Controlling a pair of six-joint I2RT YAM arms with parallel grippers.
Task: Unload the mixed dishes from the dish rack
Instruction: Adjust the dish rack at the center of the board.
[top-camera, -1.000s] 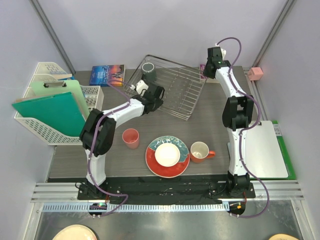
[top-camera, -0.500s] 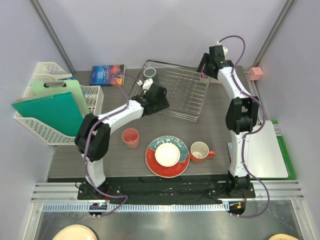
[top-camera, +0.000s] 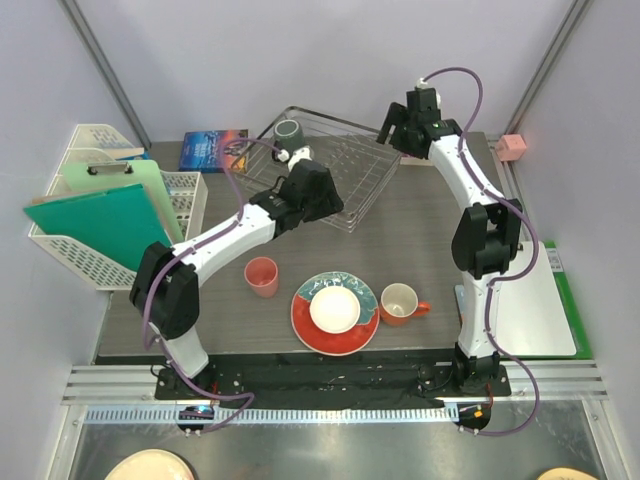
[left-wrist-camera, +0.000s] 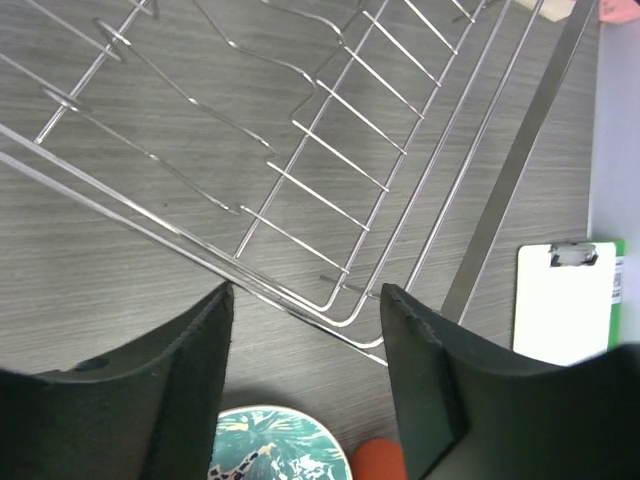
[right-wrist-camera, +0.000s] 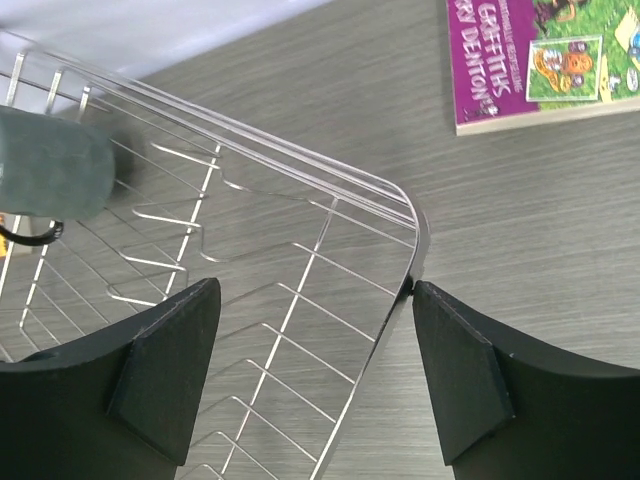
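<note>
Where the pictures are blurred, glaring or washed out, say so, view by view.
Right wrist: the dark grey mug is smeared and soft, while the purple book reads sharp. Left wrist: the dish rack wires are crisp; the white clipboard is bright, nearly washed out. Top external: even light, soft shadows.

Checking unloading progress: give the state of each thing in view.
dish rack, on table, nearly unloaded
dark grey mug, in the rack's far-left corner
pink cup, upright on table
orange mug, upright on table
teal plate, flat on table
bowl, upright on the plate
left pincer, open over rack's edge
right pincer, open over rack's corner
</note>
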